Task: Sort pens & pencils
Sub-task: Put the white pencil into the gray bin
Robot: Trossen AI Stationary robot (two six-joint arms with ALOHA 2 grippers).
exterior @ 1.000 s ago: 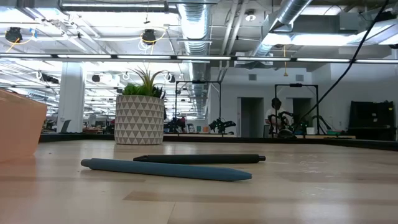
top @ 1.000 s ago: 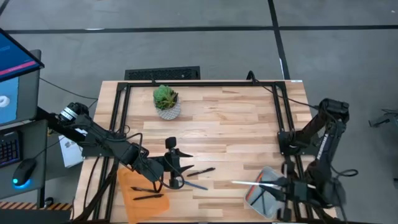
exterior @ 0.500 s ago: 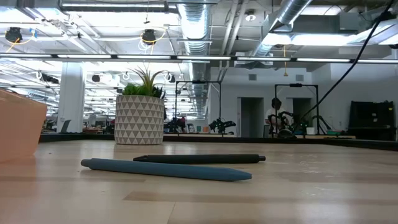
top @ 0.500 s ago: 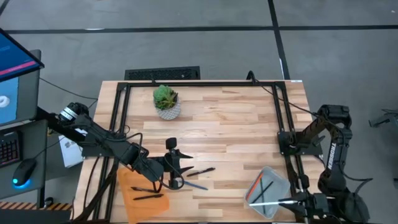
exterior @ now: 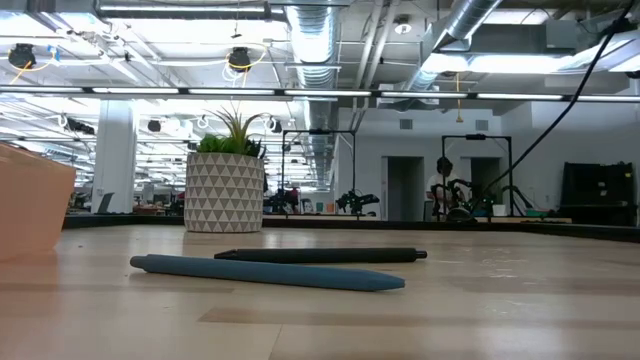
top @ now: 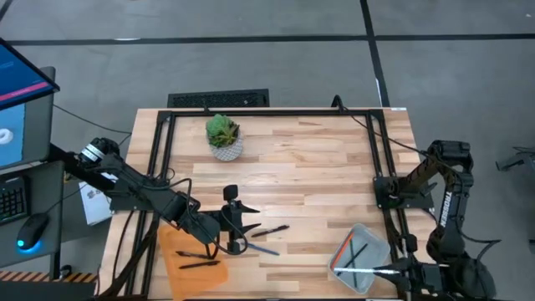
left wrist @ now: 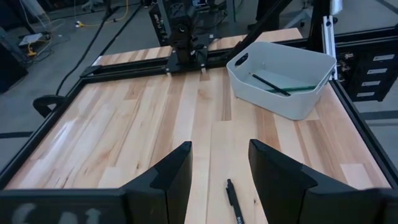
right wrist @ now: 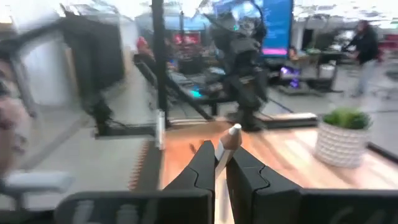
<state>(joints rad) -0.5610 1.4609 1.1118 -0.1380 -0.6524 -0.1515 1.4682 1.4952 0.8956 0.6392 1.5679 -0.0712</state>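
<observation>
Over the table's near right corner, right pincer pinches a white pencil.

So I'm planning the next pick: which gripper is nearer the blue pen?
Left. The left gripper hangs right beside the blue pen; the right gripper sits at the table's right edge, past the grey bin.

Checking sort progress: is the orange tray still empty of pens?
No. In the high view two black pens already lie on the orange tray at the table's front left.
</observation>
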